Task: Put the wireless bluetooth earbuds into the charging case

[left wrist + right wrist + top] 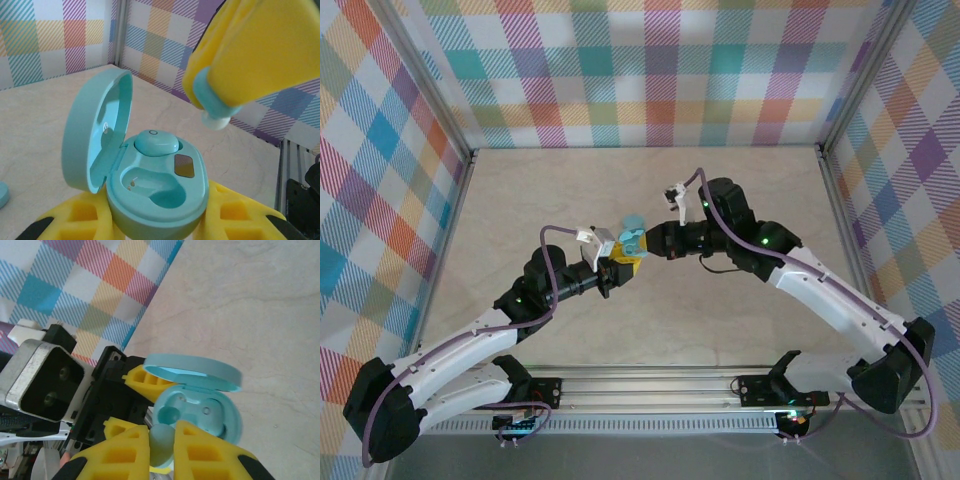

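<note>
L arm & R arm: white links, black joints w/ green LEDs, purple cables. Yellow ribbed fingers, black patches farther back. Silver box on L wrist.

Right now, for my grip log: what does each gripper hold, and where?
Left gripper: open teal plastic charging case, by its base. Right gripper: rounded teal earbud, by its body.

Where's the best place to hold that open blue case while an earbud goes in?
Grip the case by its rounded base, from below on both flanks, as the left fingers do, leaving the raised lid and empty well free.
</note>
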Motion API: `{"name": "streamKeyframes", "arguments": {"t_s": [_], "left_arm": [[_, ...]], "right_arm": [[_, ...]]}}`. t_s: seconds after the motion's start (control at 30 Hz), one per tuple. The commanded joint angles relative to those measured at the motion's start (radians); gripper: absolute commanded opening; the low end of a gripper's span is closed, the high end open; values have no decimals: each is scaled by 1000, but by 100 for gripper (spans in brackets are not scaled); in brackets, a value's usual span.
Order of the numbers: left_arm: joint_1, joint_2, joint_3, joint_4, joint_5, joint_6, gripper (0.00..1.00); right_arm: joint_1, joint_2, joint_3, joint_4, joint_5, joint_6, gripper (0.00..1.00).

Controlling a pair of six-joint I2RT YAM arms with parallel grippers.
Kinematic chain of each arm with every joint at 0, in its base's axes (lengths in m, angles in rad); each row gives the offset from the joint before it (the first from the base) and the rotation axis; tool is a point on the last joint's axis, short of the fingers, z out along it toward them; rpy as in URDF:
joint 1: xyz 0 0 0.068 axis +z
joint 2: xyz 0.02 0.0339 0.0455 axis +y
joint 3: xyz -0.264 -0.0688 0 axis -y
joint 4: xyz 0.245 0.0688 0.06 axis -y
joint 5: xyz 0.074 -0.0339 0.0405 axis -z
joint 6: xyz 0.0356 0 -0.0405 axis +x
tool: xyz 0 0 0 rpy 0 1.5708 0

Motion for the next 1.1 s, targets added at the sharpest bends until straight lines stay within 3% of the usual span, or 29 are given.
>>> {"name": "streamKeyframes", "arguments": {"t_s": [0.0, 0.23, 1.07], "left_arm": [[-13, -8, 9, 39, 30, 29, 0], [-14, -40, -4, 29, 31, 26, 0], [-14, -70, -16, 20, 20, 33, 0]], "right_arm": [[33, 19, 55, 40, -6, -54, 15], [78, 60, 82, 11, 14, -109, 15], [80, 120, 115, 6, -13, -122, 16]]}}
